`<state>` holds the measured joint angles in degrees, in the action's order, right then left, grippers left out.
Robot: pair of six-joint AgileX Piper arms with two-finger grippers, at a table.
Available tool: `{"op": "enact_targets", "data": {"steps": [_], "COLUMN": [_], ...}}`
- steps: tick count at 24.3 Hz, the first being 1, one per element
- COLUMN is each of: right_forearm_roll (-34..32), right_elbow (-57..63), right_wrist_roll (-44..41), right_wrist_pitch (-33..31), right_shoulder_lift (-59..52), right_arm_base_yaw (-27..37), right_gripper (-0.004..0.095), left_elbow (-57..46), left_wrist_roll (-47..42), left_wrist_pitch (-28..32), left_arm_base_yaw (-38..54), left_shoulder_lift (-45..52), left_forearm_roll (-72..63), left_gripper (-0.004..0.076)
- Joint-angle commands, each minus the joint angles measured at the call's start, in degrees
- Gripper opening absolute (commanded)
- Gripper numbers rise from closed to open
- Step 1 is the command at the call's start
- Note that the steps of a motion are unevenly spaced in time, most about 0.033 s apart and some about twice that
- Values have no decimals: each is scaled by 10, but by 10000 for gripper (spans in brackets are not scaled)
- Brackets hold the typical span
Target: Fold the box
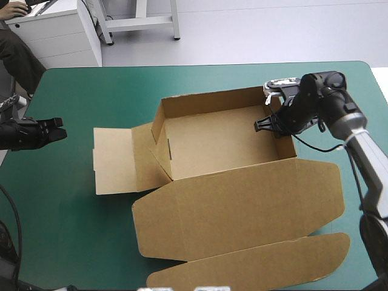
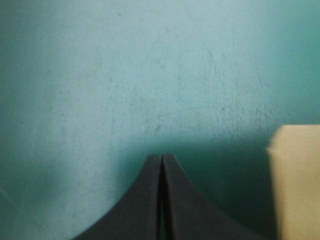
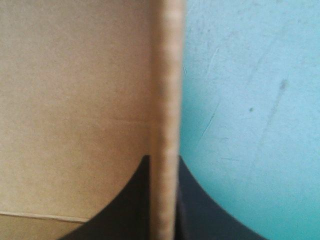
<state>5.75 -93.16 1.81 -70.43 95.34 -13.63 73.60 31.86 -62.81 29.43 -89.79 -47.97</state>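
The brown box [image 1: 224,142] stands in the middle of the teal-green table as an open tray, far and right walls raised, its lid [image 1: 242,209] lying flat toward the near edge. A left flap [image 1: 115,160] lies flat. My right gripper [image 1: 271,124] is at the tray's right wall, shut on the box; in the right wrist view the wall's edge [image 3: 166,100] runs up between the black fingers [image 3: 137,200]. My left gripper [image 1: 53,130] hovers near the table's left edge, shut with nothing in it [image 2: 160,165], a corner of brown board [image 2: 297,180] beside it.
Bare teal-green cover [image 1: 79,91] lies between the left gripper and the box and along the far edge. A white cabinet [image 1: 54,30] and a seated person's arm [image 1: 15,42] are beyond the far left corner, off the table.
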Motion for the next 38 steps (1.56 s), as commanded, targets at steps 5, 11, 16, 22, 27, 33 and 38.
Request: {"op": "enact_targets", "data": {"steps": [5, 11, 16, 22, 27, 33, 38], "right_forearm_roll": [35, 40, 43, 77, 85, 96, 77], "right_elbow": [-22, -22, -22, -22, -22, -22, -22], "right_wrist_roll": [-9, 15, 17, 15, 6, 6, -3], "right_wrist_pitch": [-14, -13, -13, -13, -8, 16, 60], "right_shoulder_lift": [-164, -217, -222, -221, -220, -201, -167], "right_arm_base_yaw": [1, 1, 1, 1, 1, 1, 2], "right_gripper": [0, -1, -1, -5, -5, -5, -5], "left_elbow": [14, 14, 14, 14, 14, 14, 14], "left_wrist_roll": [3, 0, 10, 12, 8, 7, 34], "left_wrist_pitch": [-1, -11, -30, -50, -54, -51, -61], "left_arm_base_yaw": [-2, -2, -2, -2, -33, -159, -230], "left_shoulder_lift": [26, 26, 26, 26, 26, 26, 26], "left_forearm_roll": [-20, -17, -3, -3, -14, -130, -149], "left_gripper": [-10, -10, 33, 512, 601, 598, 598]}}
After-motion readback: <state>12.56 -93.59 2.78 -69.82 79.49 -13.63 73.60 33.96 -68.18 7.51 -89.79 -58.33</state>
